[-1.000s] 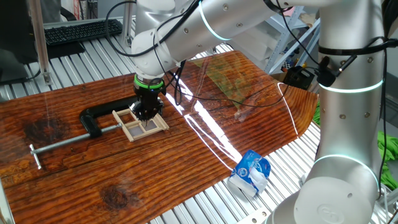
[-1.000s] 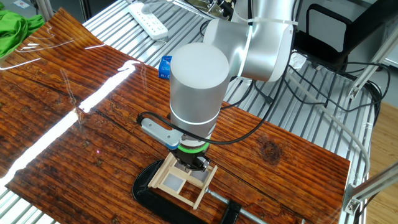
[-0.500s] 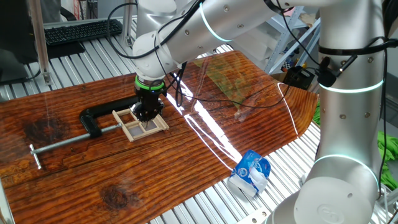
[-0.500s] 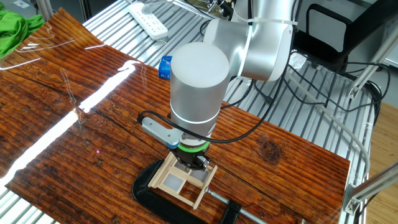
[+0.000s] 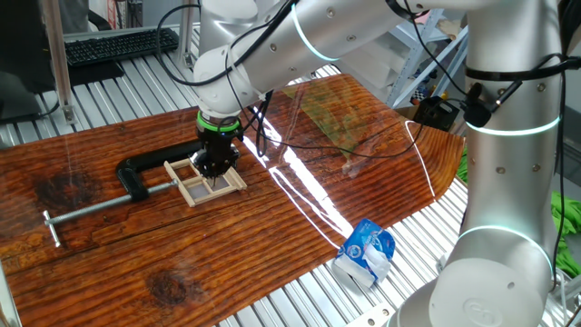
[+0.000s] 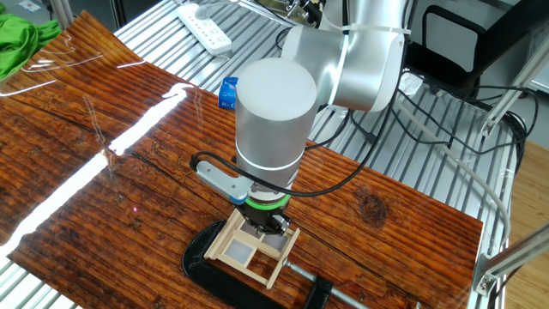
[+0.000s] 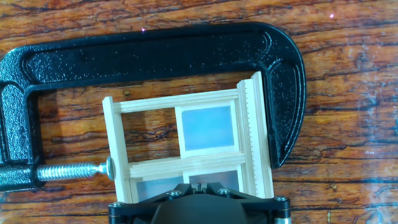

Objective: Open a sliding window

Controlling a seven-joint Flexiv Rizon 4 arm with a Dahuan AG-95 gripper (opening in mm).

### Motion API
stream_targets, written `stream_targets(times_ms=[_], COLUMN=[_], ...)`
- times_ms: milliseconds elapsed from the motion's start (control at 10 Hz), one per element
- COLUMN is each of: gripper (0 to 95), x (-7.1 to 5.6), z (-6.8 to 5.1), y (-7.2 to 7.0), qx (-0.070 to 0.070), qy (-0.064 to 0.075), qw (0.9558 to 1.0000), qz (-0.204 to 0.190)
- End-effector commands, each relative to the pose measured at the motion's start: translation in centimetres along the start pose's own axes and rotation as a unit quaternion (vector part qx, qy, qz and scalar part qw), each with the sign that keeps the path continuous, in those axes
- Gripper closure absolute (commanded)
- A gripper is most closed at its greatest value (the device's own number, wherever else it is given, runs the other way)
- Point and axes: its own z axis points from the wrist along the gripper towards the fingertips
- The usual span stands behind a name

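My tool (image 5: 216, 169) sits right down on the sliding window (image 7: 186, 146), and it is set to close fully, not let go. The window lies flat near one long edge of the desk (image 5: 109, 263), held in the black clamp (image 7: 149, 53). One pane looks bare, so I think it is part open. Nothing has moved since the earlier frame.

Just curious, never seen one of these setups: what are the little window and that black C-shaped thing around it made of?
The sliding window looks like pale unfinished wood, with visible grain; its panes seem frosted plastic, though that's uncertain. The clamp looks like cast metal with pebbly glossy black paint, plus a bare steel threaded screw.
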Motion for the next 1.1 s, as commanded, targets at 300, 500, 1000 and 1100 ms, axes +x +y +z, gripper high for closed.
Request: stream_targets(times_ms=[300, 500, 1000, 1100], gripper=[95.0, 95.0, 95.0, 95.0], x=[0.4, 0.5, 1.2, 1.3], z=[0.1, 0.1, 0.2, 0.4], y=[0.5, 0.7, 1.5, 1.7], qx=[-0.001, 0.0, 0.0, -0.001], qy=[-0.002, -0.002, -0.004, -0.006], qw=[1.0, 1.0, 0.9998, 0.9998], qz=[0.007, 0.008, 0.017, 0.02])
